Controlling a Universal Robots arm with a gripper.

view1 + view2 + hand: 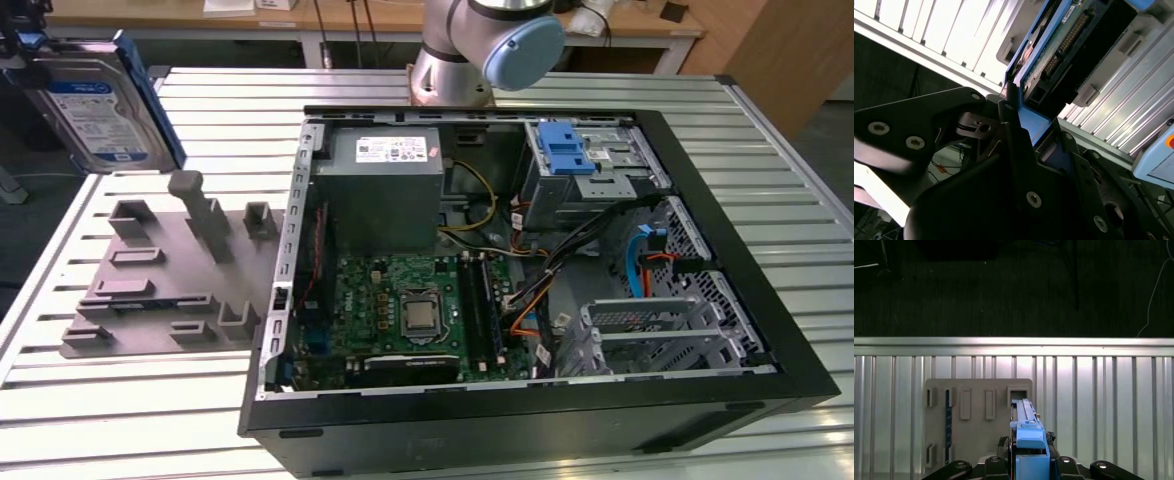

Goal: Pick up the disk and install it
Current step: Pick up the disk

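The disk (104,105) hangs in the air at the far upper part of the exterior view's left, standing on edge with its white-and-blue label facing the camera and a blue carrier frame around it. My gripper (30,52) is shut on it at its upper corner. In the first wrist view the disk (1026,427) shows edge-on between the black fingers (996,462), high above the grey fixture plate (979,410). In the second wrist view the disk's connector edge (1064,40) and blue frame (1029,120) sit clamped in my gripper (1039,145).
An open computer case (747,300) lies on the slatted metal table (134,420), with motherboard (400,310), grey power supply (380,180) and a blue-latched drive cage (574,160). A grey fixture plate (160,290) with upright pegs lies beside the case. The arm's base (467,50) stands behind the case.
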